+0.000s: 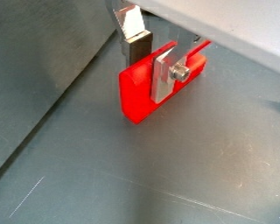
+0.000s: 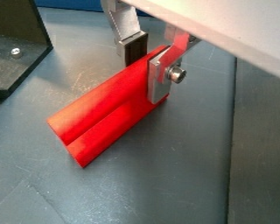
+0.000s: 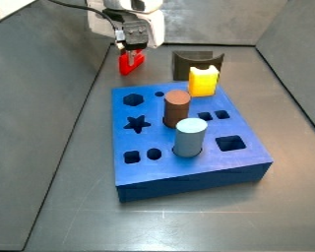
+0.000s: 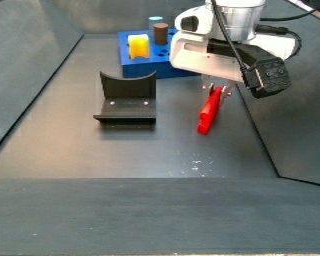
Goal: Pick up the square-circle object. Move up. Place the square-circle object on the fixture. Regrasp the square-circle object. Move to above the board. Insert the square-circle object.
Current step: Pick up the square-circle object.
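Early in the task, by the look of it: pick-up done or nearly done, everything else pending.

Red piece clamped at one end between the fingers of the gripper, long body sticking out away from the wrist. In a side view, hanging tilted from the gripper, lower end at or just above the gray floor (contact vs. small gap: cannot tell). In both wrist views, the silver plates pressed flat on opposite faces of the red piece, gap no wider than the piece itself, so closed firmly on it, not loose.

Not yet on the fixture: standing bare, just beside the piece, well short of touching. Also visible as the dark block at the edge of a wrist view.

Blue board beyond, already carrying a brown cylinder, a pale cylinder and a yellow block; several holes open.

Left to do, judging from this: lift clear, set on fixture, regrasp, carry over board, insert.
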Motion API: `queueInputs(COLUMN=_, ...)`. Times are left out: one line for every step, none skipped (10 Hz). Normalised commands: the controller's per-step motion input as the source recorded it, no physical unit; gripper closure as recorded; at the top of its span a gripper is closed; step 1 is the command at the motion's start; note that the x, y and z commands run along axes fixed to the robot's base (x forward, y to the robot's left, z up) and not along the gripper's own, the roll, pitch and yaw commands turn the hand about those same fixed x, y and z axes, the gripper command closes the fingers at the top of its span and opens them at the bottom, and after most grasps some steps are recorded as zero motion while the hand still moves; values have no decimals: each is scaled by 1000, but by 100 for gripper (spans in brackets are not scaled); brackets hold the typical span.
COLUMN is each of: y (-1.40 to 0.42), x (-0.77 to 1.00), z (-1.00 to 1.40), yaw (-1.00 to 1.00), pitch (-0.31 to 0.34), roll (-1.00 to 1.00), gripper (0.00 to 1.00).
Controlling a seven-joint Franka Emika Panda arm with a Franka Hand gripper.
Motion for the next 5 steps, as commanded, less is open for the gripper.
queueInputs(y=0, x=0, z=0, yaw=0, pitch=0, roll=0, gripper=100)
queueInputs(y=0, x=0, z=0, yaw=0, pitch=0, roll=0, gripper=100)
queueInputs(y=0, x=0, z=0, yaw=0, pitch=0, roll=0, gripper=100)
queueInputs(y=0, x=0, z=0, yaw=0, pitch=0, roll=0, gripper=100)
queueInputs(y=0, x=0, z=0, yaw=0, pitch=0, roll=0, gripper=100)
